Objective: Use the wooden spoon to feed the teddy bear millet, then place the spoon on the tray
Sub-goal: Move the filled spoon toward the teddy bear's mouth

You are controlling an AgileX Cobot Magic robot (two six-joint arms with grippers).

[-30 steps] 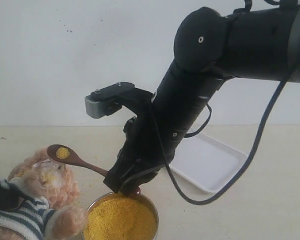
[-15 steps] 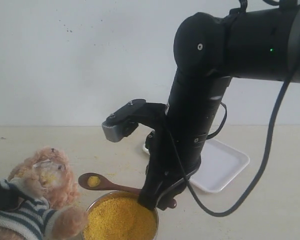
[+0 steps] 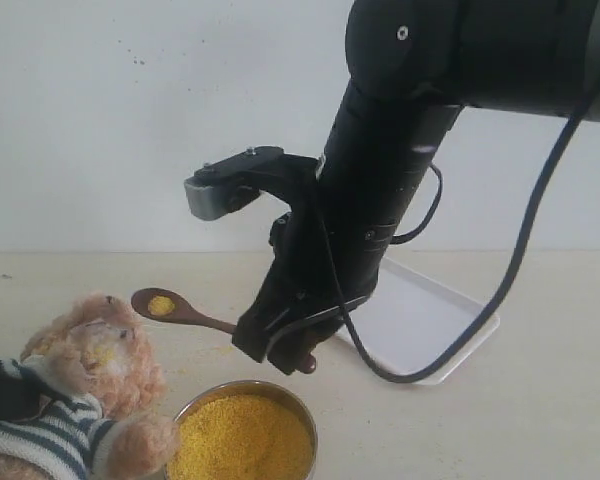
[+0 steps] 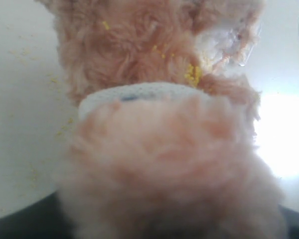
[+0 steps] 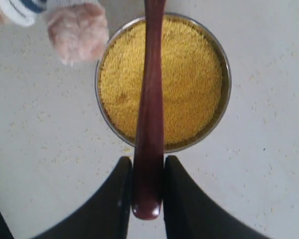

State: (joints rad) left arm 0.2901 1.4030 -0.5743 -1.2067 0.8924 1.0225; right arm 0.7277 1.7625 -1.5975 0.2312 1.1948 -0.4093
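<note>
The teddy bear sits at the lower left in its striped shirt, with yellow grains on its muzzle. Its fur fills the left wrist view and covers the jaws. A dark part of my left gripper shows at the bear's back, shut on the bear. My right gripper is shut on the handle end of the wooden spoon. The spoon's bowl carries a little millet just right of the bear's head. More millet fills the metal bowl. The white tray lies behind the arm.
The right arm's black forearm and cable hang over the middle and hide part of the tray. Spilled grains dot the tabletop round the metal bowl. The bear's paw lies beside the bowl's rim. A pale wall stands behind.
The spoon was down at the metal bowl's rim half a second ago. Since then my right gripper has lifted it and carried it left toward the bear's head. The bear stays put.
</note>
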